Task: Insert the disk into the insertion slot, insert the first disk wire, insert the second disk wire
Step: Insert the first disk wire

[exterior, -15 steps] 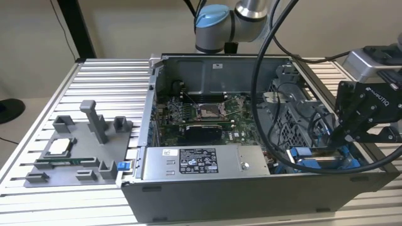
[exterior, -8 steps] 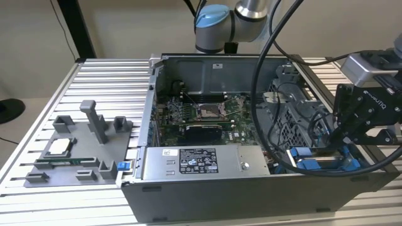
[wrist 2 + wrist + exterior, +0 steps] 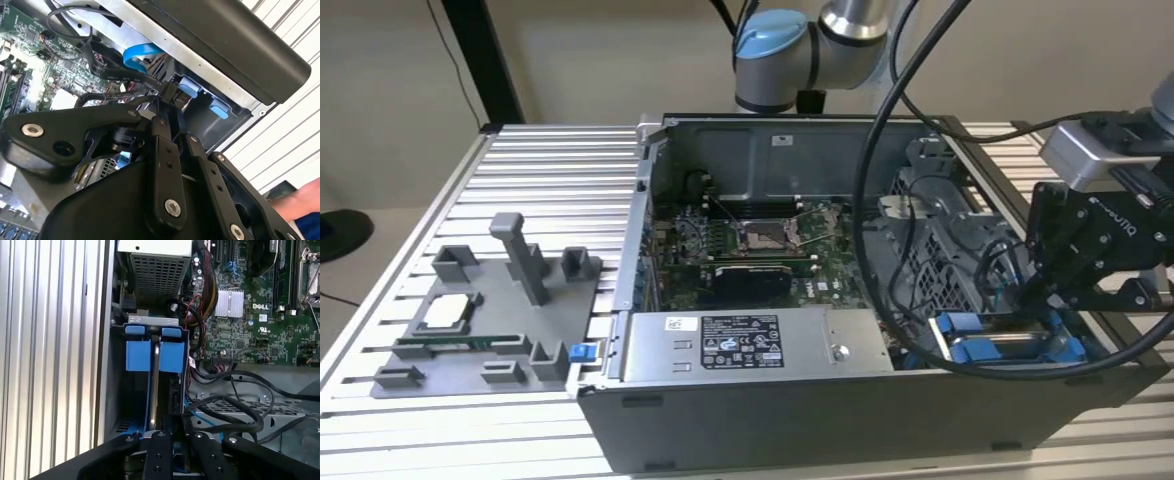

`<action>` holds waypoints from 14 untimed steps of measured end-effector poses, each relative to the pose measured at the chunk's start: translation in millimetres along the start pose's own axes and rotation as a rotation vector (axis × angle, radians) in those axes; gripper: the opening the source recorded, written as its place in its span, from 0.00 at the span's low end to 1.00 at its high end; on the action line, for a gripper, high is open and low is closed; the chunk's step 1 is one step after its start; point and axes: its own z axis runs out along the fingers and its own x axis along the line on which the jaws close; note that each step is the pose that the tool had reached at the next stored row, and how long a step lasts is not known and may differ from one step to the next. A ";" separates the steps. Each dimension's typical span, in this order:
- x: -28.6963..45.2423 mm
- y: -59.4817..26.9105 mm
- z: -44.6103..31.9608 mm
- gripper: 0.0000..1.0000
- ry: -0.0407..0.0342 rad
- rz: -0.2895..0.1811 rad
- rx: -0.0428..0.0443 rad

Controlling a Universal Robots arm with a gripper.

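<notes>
**Fingers.** The fingers (image 3: 160, 447) are nearly closed and pinch the black plug of a wire (image 3: 120, 72). The gripper (image 3: 176, 434) reaches down at the slot (image 3: 150, 319), in the case corner on the exterior view's right. The fingers hide the contact between plug and disk, so seating cannot be confirmed.

**Disk.** The disk (image 3: 172, 357) stands on edge in the slot, with its blue frame in line with the fingers. A second blue frame (image 3: 137, 355) sits just beside it. Insertion of the disk looks done. The step in hand appears to be a wire, though I cannot tell which of the two.

**Judgement on the step.** The plug should meet its socket square and be pressed straight along the disk, without twist, as a tilted plug is likely to jam. The wire trails toward the motherboard (image 3: 250, 315) among loose black cables (image 3: 235, 412). Its slack should be left free so that it does not drag the plug sideways.

**Surroundings.** The case (image 3: 854, 420) sits on a slatted desk (image 3: 547, 160). A grey tray (image 3: 534, 370) stands well apart, on the exterior view's left.
</notes>
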 end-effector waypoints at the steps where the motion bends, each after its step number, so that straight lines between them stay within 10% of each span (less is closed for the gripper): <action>1: 0.0 -0.1 0.5 0.00 0.0000 0.000 0.0001; 14: -0.4 -0.3 2.8 0.00 -0.0039 0.046 0.0023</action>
